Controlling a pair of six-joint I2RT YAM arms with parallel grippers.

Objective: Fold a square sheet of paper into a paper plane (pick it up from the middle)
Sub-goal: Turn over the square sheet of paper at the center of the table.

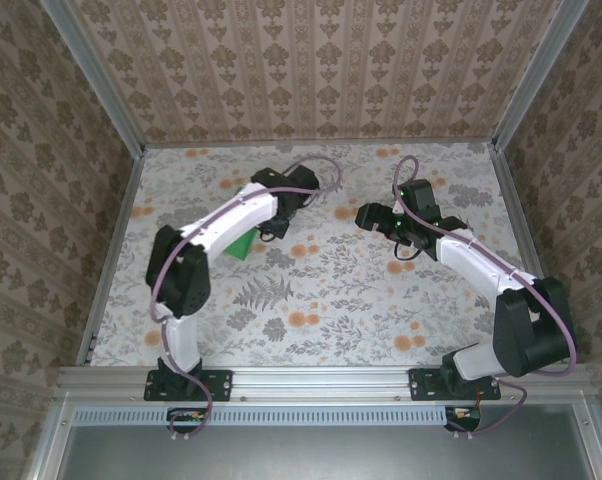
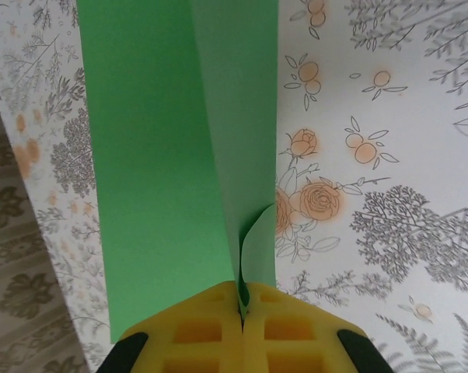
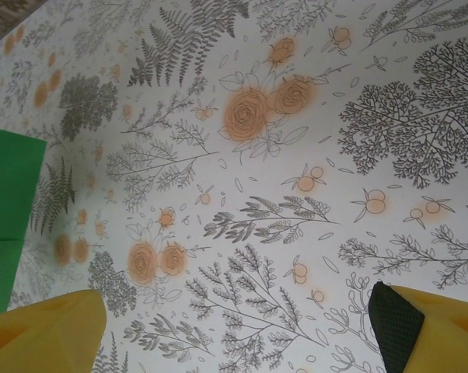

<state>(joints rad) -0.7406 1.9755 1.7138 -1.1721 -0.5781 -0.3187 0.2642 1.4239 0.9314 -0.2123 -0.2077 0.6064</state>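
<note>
The square sheet of paper point(image 2: 164, 155) is bright green and folded, with one flap point(image 2: 246, 116) standing up along a crease. My left gripper point(image 2: 242, 301) is shut on the paper's near edge at that crease, yellow fingers pressed together. From above, the paper point(image 1: 241, 246) pokes out beneath the left arm, by the left gripper point(image 1: 271, 228). My right gripper point(image 1: 373, 216) hovers apart to the right, open wide with nothing between its fingers point(image 3: 47, 334). In the right wrist view the green paper point(image 3: 8, 210) lies at the far left edge.
A floral-patterned cloth point(image 1: 321, 300) covers the table. Patterned walls and metal rails point(image 1: 111, 250) close in the left, right and back sides. Bare cloth point(image 3: 281, 194) lies under the right gripper.
</note>
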